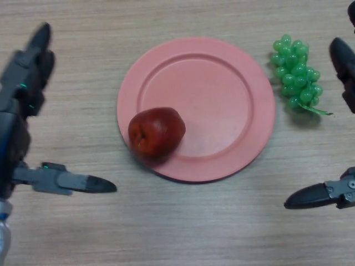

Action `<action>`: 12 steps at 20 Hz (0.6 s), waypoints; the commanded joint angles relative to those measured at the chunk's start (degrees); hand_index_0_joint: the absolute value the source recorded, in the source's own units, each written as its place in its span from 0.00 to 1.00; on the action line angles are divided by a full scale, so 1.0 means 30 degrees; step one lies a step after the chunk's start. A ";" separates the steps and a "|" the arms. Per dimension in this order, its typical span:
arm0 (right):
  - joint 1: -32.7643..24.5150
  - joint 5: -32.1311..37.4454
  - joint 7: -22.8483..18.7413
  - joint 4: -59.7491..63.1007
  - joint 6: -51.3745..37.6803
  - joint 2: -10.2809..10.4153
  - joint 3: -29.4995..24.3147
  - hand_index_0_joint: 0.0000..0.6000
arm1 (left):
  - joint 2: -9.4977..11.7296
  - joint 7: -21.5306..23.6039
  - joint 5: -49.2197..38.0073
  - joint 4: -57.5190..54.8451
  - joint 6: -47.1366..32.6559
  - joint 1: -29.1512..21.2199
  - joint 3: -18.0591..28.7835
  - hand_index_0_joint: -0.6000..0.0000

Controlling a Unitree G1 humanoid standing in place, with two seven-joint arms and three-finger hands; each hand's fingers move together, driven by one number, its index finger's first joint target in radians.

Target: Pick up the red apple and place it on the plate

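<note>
Resting on the lower-left part of the pink plate (222, 94), the red apple (157, 131) lies tilted on its side over the inner rim, its stem dimple turned toward the left. The plate sits on a pale wood-grain surface (183, 227).

Left of the plate, the left robot hand (25, 83) is spread wide and holds nothing: its fingers (40, 39) point up and away from the plate, while its thumb (83, 183) reaches toward the plate's lower-left edge, stopping short of it and of the apple.

Right of the plate lies a bunch of green grapes (295, 75), just beside the rim. Beyond the grapes the right robot hand (345, 66) is likewise spread and empty, its thumb (313, 195) pointing back toward the plate's lower right, well apart from the apple.
</note>
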 commanded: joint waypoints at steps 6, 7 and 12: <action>-0.1379 -0.0296 -0.0559 -0.1092 -0.0958 -0.0543 0.0200 0.00 | 0.0397 0.0178 -0.0970 -0.2043 -0.0938 -0.0010 0.1687 1.00; -0.1604 -0.0293 -0.0477 -0.1257 -0.0619 -0.0617 0.0306 0.00 | 0.0399 0.0174 -0.1012 -0.2323 -0.0676 0.0000 0.1705 1.00; -0.1337 -0.0809 0.0252 -0.0841 -0.1497 -0.0594 0.0477 0.00 | 0.0571 -0.0091 -0.1692 -0.3634 0.1493 -0.0345 0.2089 1.00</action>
